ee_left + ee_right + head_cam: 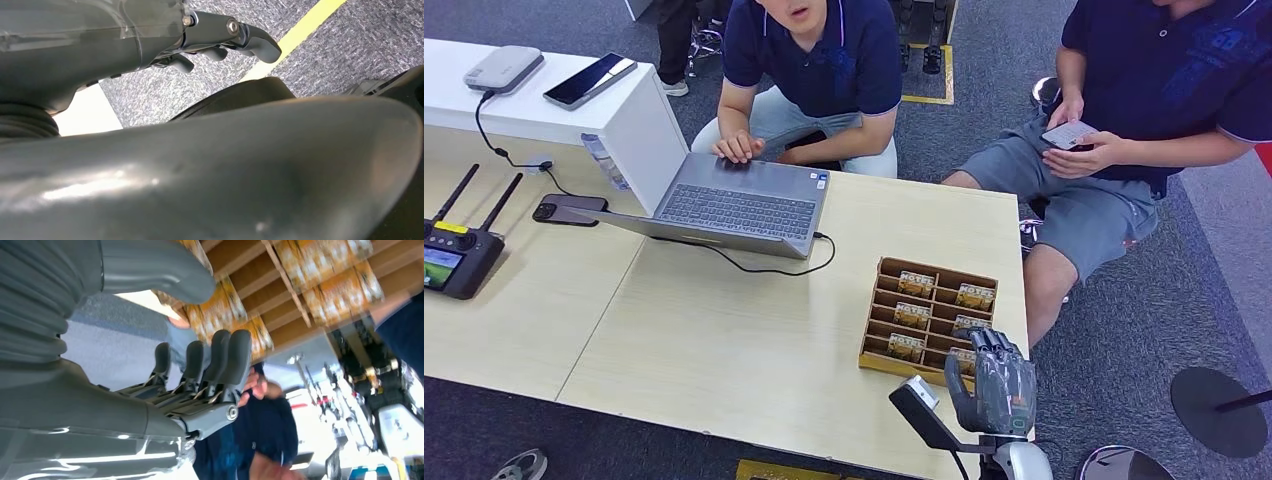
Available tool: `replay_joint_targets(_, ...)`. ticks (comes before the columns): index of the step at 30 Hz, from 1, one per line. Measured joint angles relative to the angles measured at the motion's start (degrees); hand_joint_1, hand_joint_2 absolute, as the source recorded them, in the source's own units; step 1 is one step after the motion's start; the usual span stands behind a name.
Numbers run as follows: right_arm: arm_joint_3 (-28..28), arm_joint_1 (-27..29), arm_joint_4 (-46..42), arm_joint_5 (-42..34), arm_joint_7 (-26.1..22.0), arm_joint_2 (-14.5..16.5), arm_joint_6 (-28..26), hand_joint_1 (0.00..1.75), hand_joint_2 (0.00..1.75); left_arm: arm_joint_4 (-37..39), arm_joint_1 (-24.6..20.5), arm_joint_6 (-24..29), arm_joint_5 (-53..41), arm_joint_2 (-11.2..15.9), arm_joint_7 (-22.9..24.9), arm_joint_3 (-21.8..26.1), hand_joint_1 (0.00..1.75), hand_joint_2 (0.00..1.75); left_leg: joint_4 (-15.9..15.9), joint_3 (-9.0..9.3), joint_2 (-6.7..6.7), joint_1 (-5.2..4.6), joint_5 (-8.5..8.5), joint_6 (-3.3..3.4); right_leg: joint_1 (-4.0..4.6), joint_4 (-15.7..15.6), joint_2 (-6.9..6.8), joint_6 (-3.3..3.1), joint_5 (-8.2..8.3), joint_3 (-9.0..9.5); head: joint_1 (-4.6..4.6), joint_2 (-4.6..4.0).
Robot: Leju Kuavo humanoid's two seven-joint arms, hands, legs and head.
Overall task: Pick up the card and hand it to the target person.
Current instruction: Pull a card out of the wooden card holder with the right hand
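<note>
A brown wooden tray (883,320) with several compartments stands near the table's right edge, and orange-yellow cards (914,283) lie in it. My right hand (996,381) hovers at the tray's near right corner with its fingers bent, holding nothing. In the right wrist view the fingers (216,359) and thumb (160,269) frame the cards (227,304) just beyond them without touching. My left hand (220,37) hangs over grey carpet with a yellow line and is empty. One person (824,70) sits behind the laptop. Another person (1164,90) sits at the right, holding a small phone-like object (1069,134).
An open laptop (744,205) with a black cable sits mid-table. A phone (569,209) and a black controller (454,260) lie at the left. A white raised block (639,120) carries a phone and a grey box. A black round base (1219,410) stands on the floor right.
</note>
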Motion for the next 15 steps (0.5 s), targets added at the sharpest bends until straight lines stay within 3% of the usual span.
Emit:
replay_joint_targets(8,-0.9,0.1,-6.2,1.3,-0.2,-0.4,1.3,0.93,1.75,0.0,0.0,0.2,0.1,0.0,-0.3,0.0,0.00,0.00,0.0,0.00,0.00,0.00,0.00,0.00,0.00,0.0,0.00,0.00,0.00,0.00,0.01,0.00)
replay_joint_targets(15,-1.1,0.1,-6.5,-0.2,-1.1,-0.4,1.9,0.76,1.75,0.0,0.0,0.1,0.0,0.0,0.0,0.0,0.00,0.00,0.0,-0.01,0.00,0.00,0.00,0.00,0.00,0.0,0.00,0.00,0.00,0.00,0.01,0.00)
